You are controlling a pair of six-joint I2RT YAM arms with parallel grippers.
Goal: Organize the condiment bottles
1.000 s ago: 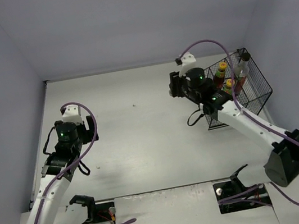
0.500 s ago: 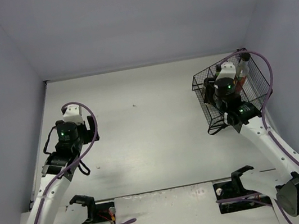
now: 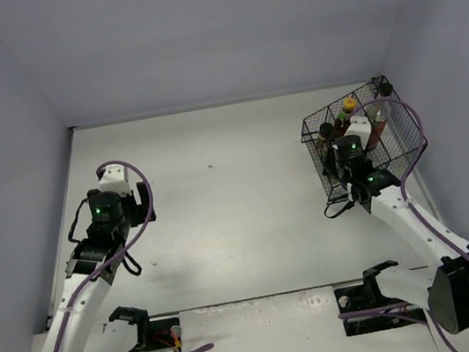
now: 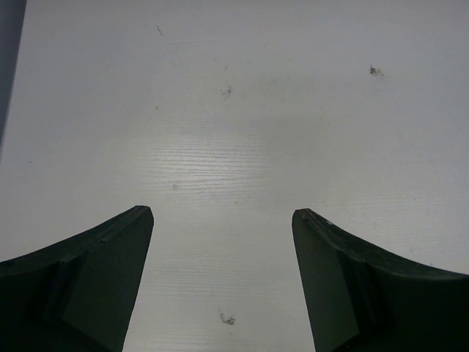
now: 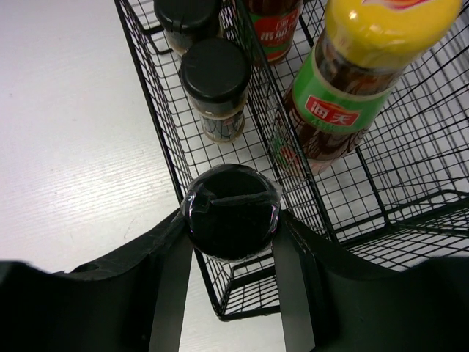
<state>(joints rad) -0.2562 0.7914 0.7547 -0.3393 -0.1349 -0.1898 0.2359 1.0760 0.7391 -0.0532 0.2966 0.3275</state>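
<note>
right claw (image 5: 233,236) clamps spice jar (image 5: 231,209) (wire basket (image 5: 156,103) wall beside) | left claw (image 4: 222,214) agape

Thin metal wire basket (image 5: 176,169), spice jar lid (image 5: 231,213) — glossy black plastic

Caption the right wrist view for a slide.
Right gripper grips a black-lidded jar at the basket's narrow row of spice jars.

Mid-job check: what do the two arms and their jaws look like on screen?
Both the left arm and right arm have white links, black joint housings with green lights, and a looping purple cable. The jaws are dark, flat, tapering blades.
</note>
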